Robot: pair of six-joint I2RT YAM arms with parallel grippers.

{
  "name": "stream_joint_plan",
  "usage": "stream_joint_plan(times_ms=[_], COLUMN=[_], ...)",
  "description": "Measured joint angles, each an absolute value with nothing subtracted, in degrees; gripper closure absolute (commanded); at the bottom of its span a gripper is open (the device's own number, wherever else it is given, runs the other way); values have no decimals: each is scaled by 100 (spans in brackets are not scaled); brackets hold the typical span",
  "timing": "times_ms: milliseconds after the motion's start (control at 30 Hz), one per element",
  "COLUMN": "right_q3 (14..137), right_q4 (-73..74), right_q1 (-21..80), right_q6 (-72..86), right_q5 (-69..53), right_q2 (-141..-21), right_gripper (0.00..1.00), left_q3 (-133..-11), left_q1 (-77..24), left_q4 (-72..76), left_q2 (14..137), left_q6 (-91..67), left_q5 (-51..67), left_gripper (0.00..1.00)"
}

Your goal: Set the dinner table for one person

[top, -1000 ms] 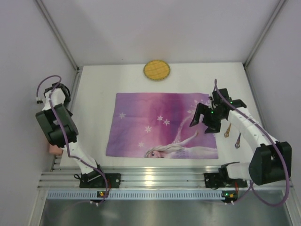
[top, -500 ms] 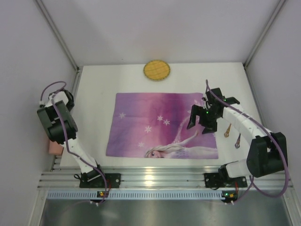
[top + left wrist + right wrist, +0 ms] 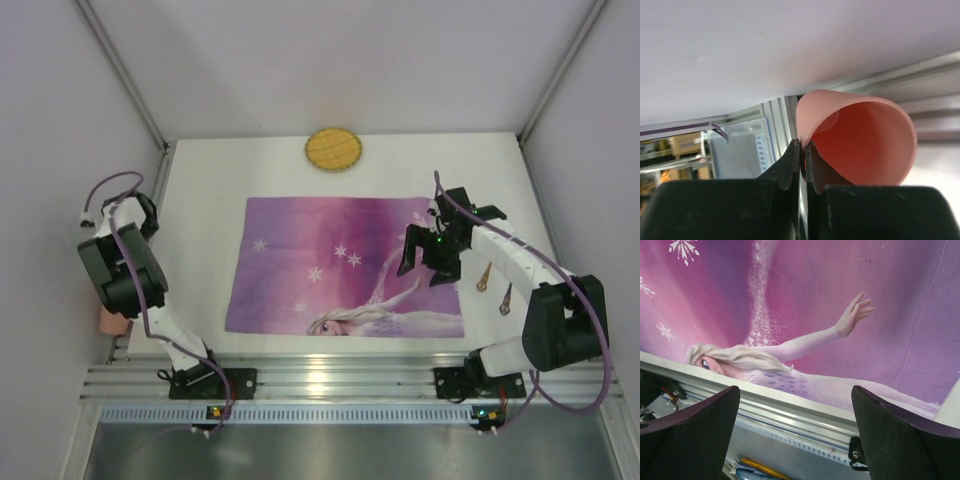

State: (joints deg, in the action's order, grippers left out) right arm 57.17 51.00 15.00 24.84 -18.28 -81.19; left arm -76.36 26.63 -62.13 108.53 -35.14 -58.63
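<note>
A pink cup (image 3: 865, 135) lies on its side off the left edge of the dinner table (image 3: 200, 200), and only a sliver of this cup (image 3: 110, 322) shows under the left arm in the top view. My left gripper (image 3: 801, 145) is shut on the cup's rim wall, one finger inside and one outside. A purple printed placemat (image 3: 345, 265) lies flat in the table's middle. Over the placemat's right edge (image 3: 840, 290) my right gripper (image 3: 425, 268) hangs open, nothing between its fingers (image 3: 700, 430).
A round yellow plate (image 3: 334, 149) sits at the table's far edge. Two pieces of cutlery (image 3: 483, 278) (image 3: 506, 298) lie on the white surface right of the placemat. Grey booth walls close in left, right and behind. An aluminium rail (image 3: 340, 378) runs along the near edge.
My left gripper has gone from open to shut on the pink cup's wall. The right gripper has barely shifted over the placemat and stayed open.
</note>
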Motion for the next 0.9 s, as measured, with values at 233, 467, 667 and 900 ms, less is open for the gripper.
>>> stream_joint_plan(times_ms=[233,467,667,900], right_q3=[5717,5714,5885,5749], right_q4=[5100,5162,5474,5717], right_q1=[1481,1199,910,381], right_q6=[2456,2574,2797,2956], right_q5=[-1734,-1284,-628,-541], right_q2=[-8110,-7555,-6718,-5955], right_gripper=[6,0,0,0], left_q3=[-8313,-10584,-12514,-13332], left_q1=[1693,-786,-2292,-3557], left_q4=[-6539,-6958,-6519,-5588], left_q2=[10073,10344,11135,12449], left_q6=[-3610,-3887,-3879,-3806], left_q5=[-4880,-3854,-2145,-746], left_gripper=[100,100,100,100])
